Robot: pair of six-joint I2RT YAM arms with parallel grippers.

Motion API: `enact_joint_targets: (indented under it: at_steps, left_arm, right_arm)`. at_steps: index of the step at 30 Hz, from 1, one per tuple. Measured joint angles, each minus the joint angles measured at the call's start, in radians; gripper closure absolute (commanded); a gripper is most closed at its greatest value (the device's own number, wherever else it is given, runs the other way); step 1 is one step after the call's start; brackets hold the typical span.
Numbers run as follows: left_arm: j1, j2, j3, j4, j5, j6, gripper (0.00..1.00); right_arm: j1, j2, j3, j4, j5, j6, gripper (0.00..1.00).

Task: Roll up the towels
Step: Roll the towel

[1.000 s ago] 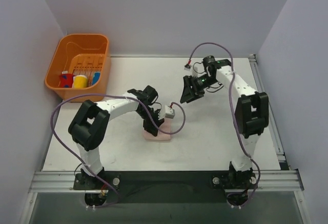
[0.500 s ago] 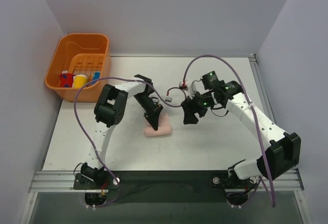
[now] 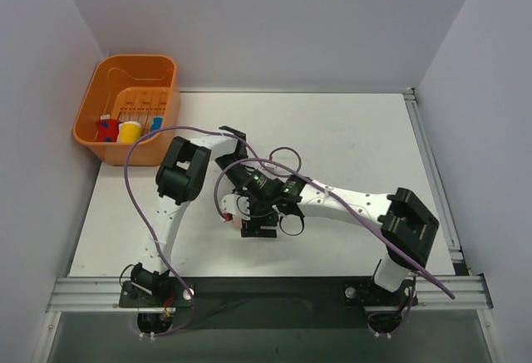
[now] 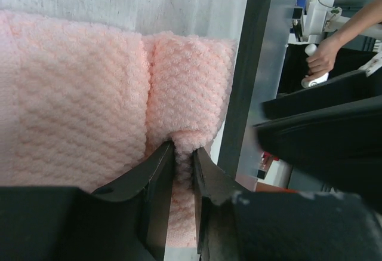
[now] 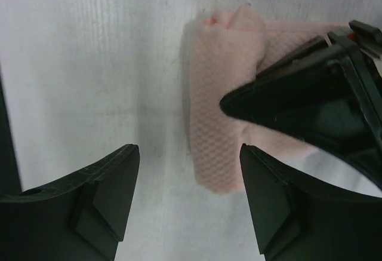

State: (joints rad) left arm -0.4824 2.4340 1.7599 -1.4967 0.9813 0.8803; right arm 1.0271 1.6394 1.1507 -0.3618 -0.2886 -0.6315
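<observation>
Of the towels, only a pale pink one (image 4: 77, 94) shows, partly rolled on the white table. In the left wrist view my left gripper (image 4: 183, 149) is shut on a fold at the roll's end. The right wrist view looks down on the same pink roll (image 5: 218, 129), with the left gripper's black fingers (image 5: 298, 100) on its right side. My right gripper (image 5: 188, 159) hangs open over the near end of the roll, one finger on either side, touching nothing. In the top view both grippers meet at the table's front middle (image 3: 253, 213) and cover the towel almost wholly.
An orange basket (image 3: 125, 68) with small coloured items stands at the back left. Purple cables loop over both arms near the towel (image 3: 274, 159). The table's metal front rail (image 3: 266, 292) runs just behind the arm bases.
The right arm has swung from the back right down to the towel and its jaws have opened wider. The left arm has changed posture while its gripper stayed at the towel.
</observation>
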Motion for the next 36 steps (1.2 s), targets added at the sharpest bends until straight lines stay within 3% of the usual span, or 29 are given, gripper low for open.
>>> enact_joint_targets:
  at_steps: [3, 7, 8, 9, 12, 17, 20, 27, 36]
  left_arm:
    - [0.0, 0.01, 0.0, -0.016, 0.004, 0.002, 0.7]
    - [0.004, 0.026, 0.003, -0.037, 0.01, 0.005, 0.69]
    - [0.006, 0.031, 0.005, -0.041, 0.014, 0.005, 0.69]
    - [0.007, 0.034, 0.005, -0.044, 0.018, 0.005, 0.69]
    - [0.014, 0.036, 0.005, -0.046, 0.021, 0.005, 0.65]
    - [0.031, 0.02, -0.015, -0.022, 0.018, -0.022, 0.46]
    - [0.053, -0.008, -0.019, 0.006, -0.002, -0.055, 0.42]
    - [0.21, -0.138, 0.036, 0.155, -0.028, -0.153, 0.37]
    - [0.472, -0.438, 0.132, 0.405, -0.035, -0.401, 0.37]
  right_arm:
    - [0.02, 0.085, -0.02, 0.093, 0.058, -0.04, 0.35]
    - [0.021, 0.145, -0.059, 0.164, 0.118, -0.076, 0.52]
    - [0.02, 0.15, -0.068, 0.182, 0.127, -0.082, 0.58]
    - [0.02, 0.154, -0.073, 0.198, 0.136, -0.086, 0.73]
    - [0.019, 0.154, -0.088, 0.232, 0.146, -0.101, 1.0]
    - [-0.012, 0.136, -0.098, 0.235, 0.076, -0.092, 1.0]
    - [-0.04, 0.135, -0.091, 0.206, -0.01, -0.084, 1.0]
    - [-0.1, 0.175, -0.005, -0.024, -0.203, -0.068, 1.0]
    - [-0.171, 0.353, 0.195, -0.232, -0.402, -0.017, 1.0]
